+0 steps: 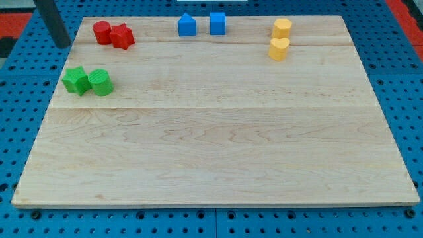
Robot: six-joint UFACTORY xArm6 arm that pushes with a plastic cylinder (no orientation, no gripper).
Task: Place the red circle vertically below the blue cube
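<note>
The red circle sits at the board's top left, touching a red star-shaped block on its right. The blue cube is at the top centre, with a blue house-shaped block just to its left. My tip is at the view's top left, off the board's left edge, a short way left of the red circle and touching no block.
A green star block and a green cylinder sit together at the left. A yellow hexagon block and a yellow heart block are at the top right. The wooden board lies on a blue perforated table.
</note>
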